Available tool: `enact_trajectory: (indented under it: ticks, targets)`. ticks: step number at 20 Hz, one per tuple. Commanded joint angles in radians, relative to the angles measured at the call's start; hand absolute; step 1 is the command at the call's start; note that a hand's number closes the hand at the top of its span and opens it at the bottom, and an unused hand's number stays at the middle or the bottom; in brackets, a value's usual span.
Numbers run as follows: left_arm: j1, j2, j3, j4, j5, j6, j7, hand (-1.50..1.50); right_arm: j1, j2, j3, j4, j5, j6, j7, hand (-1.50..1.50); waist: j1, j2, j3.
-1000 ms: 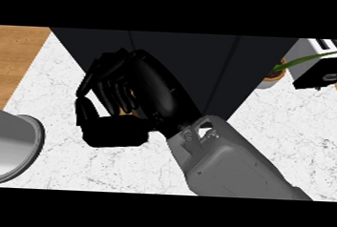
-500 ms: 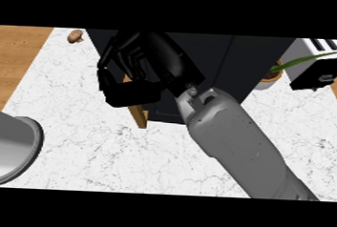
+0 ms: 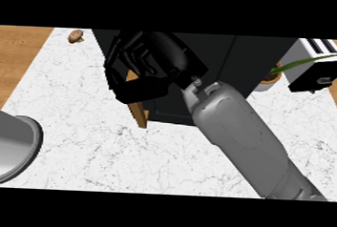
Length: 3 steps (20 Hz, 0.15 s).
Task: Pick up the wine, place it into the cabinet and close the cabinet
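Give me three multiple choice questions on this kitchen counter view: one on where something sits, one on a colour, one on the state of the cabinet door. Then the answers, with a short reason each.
1. Where is the toaster?
A. right of the cabinet
B. left of the cabinet
C. on top of the cabinet

2. What colour is the cabinet?
A. white
B. black
C. red

3. How does the cabinet's wooden door stand?
A. flush shut
B. ajar, standing out from the front
C. lying flat on the counter

Answers:
1 A: it sits at the far right of the counter, beside the potted plant.
2 B: its top is black, like the right hand over it.
3 B: its edge juts out below that hand.
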Motion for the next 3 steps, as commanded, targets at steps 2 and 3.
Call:
enact_trajectory:
  ticks: [2,3]
  targets:
    - [-0.055,-0.038,-0.069,0.044,-0.060,0.031,-0.009,-1.50,-0.007,-0.126,-0.120,0.131,0.036,-0.028,-0.041,1.50,-0.033,0.043,0.020]
    - [-0.075,-0.034,-0.061,0.021,-0.050,0.062,0.014,-1.50,-0.042,-0.112,-0.141,0.133,0.025,-0.042,-0.024,1.50,-0.030,0.041,0.021]
